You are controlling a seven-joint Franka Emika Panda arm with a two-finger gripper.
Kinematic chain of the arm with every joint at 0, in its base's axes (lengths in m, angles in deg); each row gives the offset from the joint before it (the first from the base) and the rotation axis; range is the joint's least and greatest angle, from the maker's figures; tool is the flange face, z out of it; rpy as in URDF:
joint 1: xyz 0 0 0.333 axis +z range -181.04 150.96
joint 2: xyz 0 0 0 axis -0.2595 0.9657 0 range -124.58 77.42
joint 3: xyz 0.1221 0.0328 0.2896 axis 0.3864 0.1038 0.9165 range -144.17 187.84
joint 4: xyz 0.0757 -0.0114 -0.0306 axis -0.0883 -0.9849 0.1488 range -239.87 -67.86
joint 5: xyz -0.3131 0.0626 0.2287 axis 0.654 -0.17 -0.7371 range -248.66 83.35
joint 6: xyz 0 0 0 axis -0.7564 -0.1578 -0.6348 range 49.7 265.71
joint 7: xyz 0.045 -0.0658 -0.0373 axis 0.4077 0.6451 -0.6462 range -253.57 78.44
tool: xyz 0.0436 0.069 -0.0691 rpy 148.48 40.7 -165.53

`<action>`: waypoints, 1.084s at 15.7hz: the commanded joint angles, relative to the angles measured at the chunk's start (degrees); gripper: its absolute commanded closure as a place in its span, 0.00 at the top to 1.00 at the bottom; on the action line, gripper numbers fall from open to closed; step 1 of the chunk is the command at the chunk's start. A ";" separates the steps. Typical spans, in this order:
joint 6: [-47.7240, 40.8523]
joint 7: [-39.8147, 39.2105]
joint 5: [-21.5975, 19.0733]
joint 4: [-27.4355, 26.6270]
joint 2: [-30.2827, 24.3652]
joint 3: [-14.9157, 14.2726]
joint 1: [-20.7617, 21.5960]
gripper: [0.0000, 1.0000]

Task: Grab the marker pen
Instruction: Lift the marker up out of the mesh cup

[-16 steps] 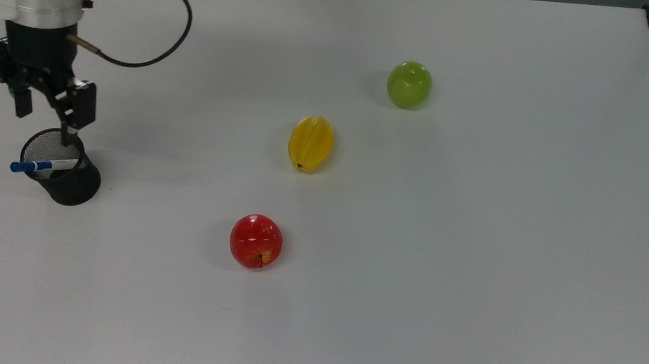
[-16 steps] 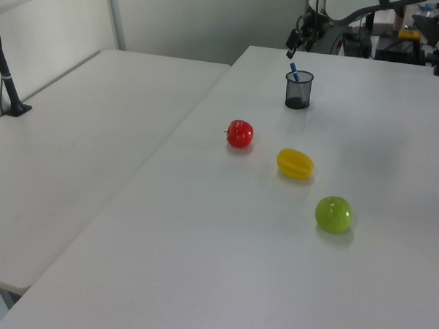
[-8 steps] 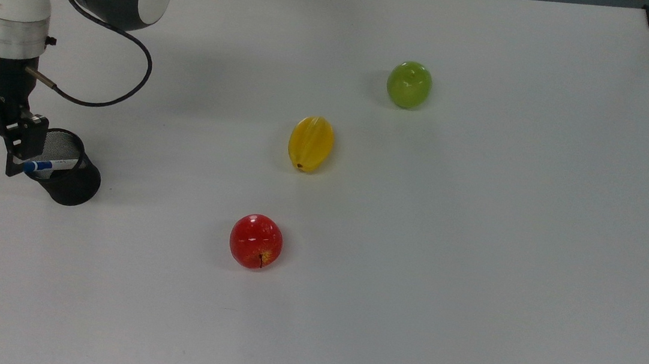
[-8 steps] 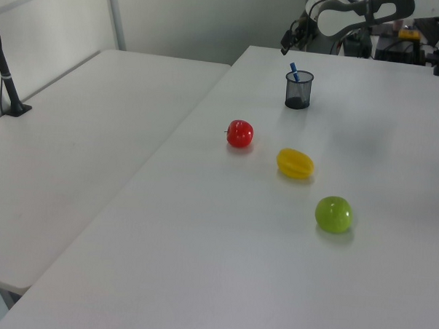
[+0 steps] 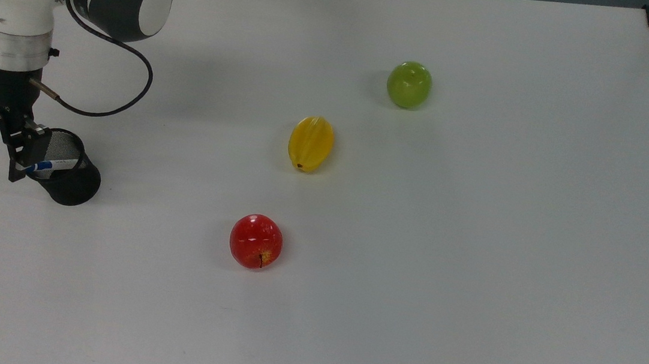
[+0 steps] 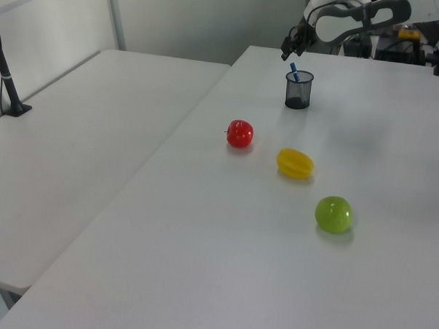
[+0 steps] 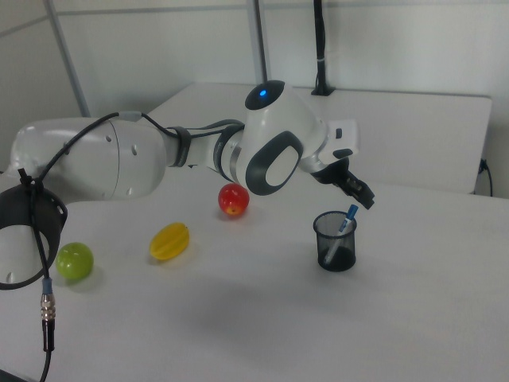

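top view overhead, left and right views oblique, opposite sides, sharing table (image 5: 474,252)

i see a red apple (image 5: 256,241), a yellow fruit (image 5: 311,143) and a green apple (image 5: 409,85) well apart on my white table (image 5: 474,252). a black mesh cup (image 5: 69,176) stands near the top view's left edge.

Marker pen (image 5: 52,165) in cup (image 5: 68,179), at the top view's left
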 commanded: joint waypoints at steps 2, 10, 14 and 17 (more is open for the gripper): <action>-0.05 -0.83 -0.12 -0.67 -0.39 -0.10 -0.29 0.64; -4.70 -2.33 -0.48 -2.69 -1.36 -0.10 0.15 0.61; -4.88 -2.33 -1.09 -2.69 -1.45 -0.01 0.24 0.38; -4.79 -1.89 -1.62 -2.69 -1.53 -0.01 0.24 0.19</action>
